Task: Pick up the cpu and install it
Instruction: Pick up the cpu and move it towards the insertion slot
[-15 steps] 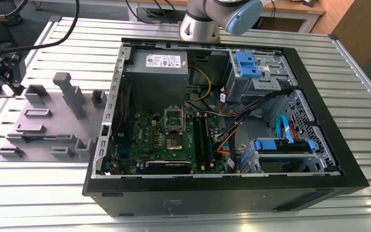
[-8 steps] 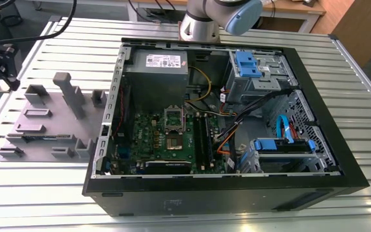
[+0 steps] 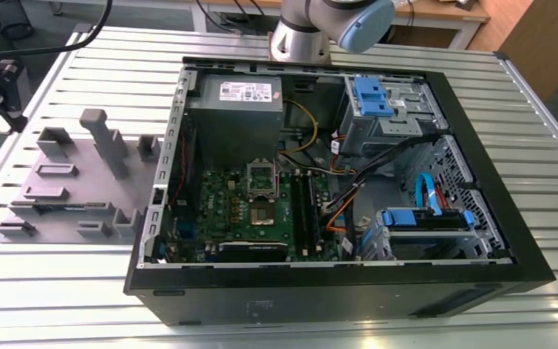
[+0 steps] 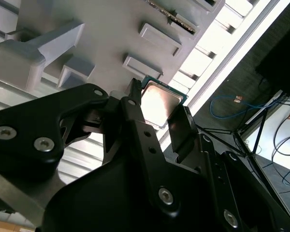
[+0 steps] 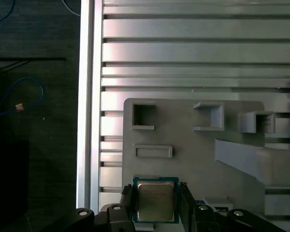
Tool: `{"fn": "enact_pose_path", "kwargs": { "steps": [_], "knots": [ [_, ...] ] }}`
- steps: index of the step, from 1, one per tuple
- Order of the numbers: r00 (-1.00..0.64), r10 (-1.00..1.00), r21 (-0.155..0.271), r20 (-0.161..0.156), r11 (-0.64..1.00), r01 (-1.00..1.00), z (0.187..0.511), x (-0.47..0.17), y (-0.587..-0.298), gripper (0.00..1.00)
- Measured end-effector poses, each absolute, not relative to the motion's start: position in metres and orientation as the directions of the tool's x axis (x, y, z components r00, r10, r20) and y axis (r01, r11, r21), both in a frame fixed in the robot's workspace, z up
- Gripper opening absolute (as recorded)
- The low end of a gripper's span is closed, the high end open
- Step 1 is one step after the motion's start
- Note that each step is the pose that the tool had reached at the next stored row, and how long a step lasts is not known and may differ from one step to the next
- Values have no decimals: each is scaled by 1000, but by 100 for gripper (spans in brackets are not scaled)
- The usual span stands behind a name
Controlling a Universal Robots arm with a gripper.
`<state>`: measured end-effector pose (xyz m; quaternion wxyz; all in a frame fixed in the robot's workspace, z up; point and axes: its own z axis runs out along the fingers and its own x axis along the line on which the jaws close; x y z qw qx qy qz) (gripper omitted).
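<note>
Case first: a black desktop computer case is laid on its side with the panel off. Inside it can be seen a green circuit board, a grey boxy power supply, grey metal drive cages with blue plastic tabs and some black cables. Just beside it, toward the exterior view's left, a flat grey plastic fixture plate with upright blocks and shallow pockets is parked.

Everything is carried by a ribbed silver aluminium tabletop. Dark floor is seen past its edge, and pale wooden furniture is glimpsed at the back.

A small flat square cpu, pale silver metal on top with a green rim, is held up in the air, well apart from the case. The black two-fingered hand is clamped on it, one finger pressed to each opposite edge. The chip is lifted, not resting on the plate.

The case's insides are laid out in the exterior view, while the grip is caught up close in both wrist views.
</note>
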<state>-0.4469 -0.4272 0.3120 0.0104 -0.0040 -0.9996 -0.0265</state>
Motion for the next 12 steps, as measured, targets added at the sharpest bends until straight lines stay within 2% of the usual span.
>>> {"fn": "enact_pose_path", "kwargs": {
  "steps": [12],
  "knots": [
    [-1000,8,50,21,999,9,317,-447,-427,47]
  ]
}}
